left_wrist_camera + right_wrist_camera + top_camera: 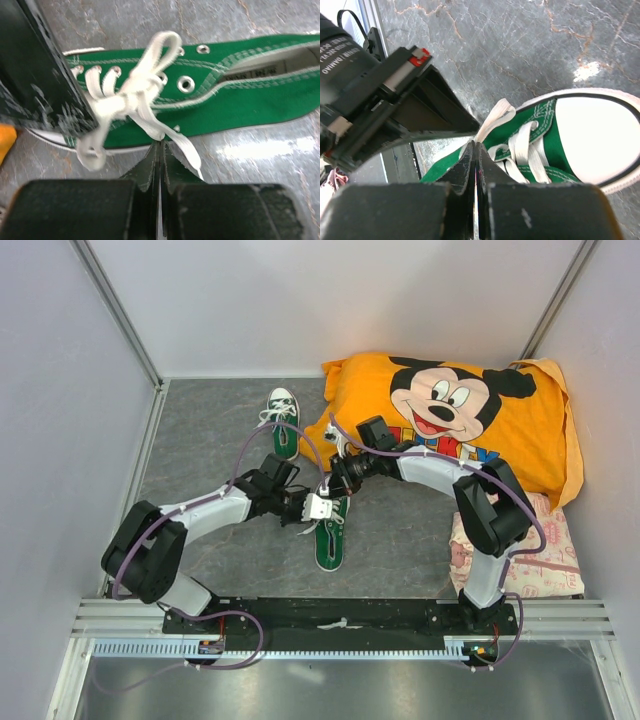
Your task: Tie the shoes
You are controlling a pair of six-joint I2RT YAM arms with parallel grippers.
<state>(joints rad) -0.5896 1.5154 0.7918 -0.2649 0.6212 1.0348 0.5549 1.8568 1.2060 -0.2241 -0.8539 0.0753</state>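
The left tool [160, 148] has its jaws pressed together, the tips nipping a strand of the white laces [131, 95] just beside the near shoe [240, 95]. The right tool [475, 146] is likewise closed and appears to pinch another strand by the toe end. That shoe lies in the middle of the counter [200, 450], toe toward the far edge. Its laces are bunched into a knot with one loop standing up and a loose tail trailing on the counter. I judge the bow half made: it needs drawing tight, perhaps with a second loop. The far shoe [284, 422] sits near the far edge, beside the orange pillow [450, 405]. Its laces lie gathered over the tongue, but whether they are tied is too small to tell.
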